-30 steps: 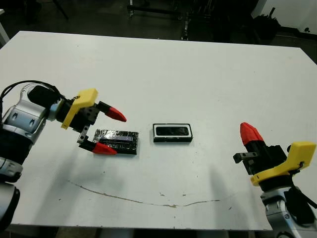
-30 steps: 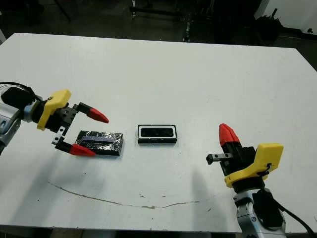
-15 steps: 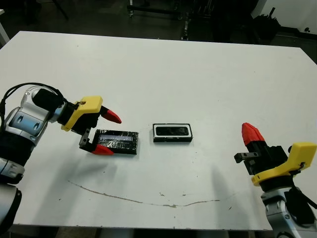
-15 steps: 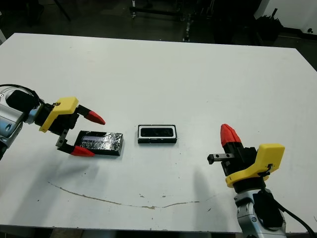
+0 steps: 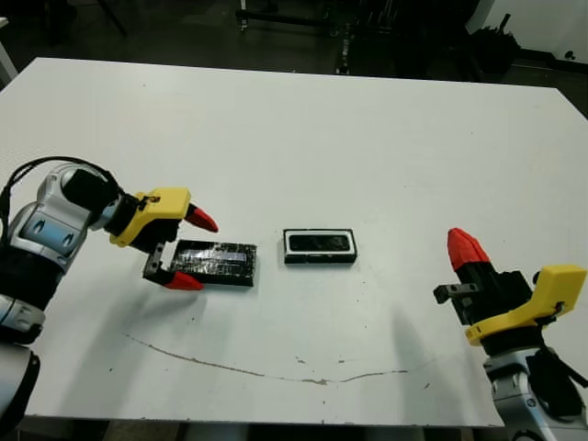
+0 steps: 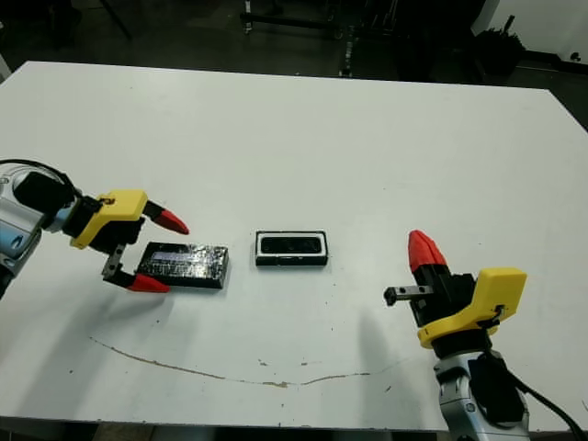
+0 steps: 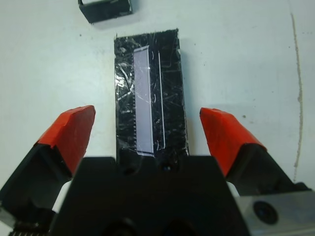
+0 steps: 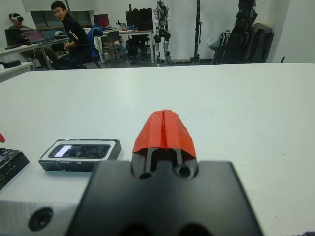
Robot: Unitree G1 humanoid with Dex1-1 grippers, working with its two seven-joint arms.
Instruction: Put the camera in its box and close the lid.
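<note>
The left gripper (image 5: pixel 190 249) stands spread wide, its 2 red fingertips (image 7: pixel 72 132) straddling the near end of the lid (image 5: pixel 215 263), which lies flat on the white table (image 5: pixel 303 129). The box (image 5: pixel 319 246) sits at the lid's 3 o'clock, apart, with the camera (image 8: pixel 81 150) inside. The right gripper (image 5: pixel 465 248), tips pressed together and empty, hovers well apart at 4 o'clock.

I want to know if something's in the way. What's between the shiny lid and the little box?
Nothing: only bare white table separates the lid and the box, seen from the head views.
</note>
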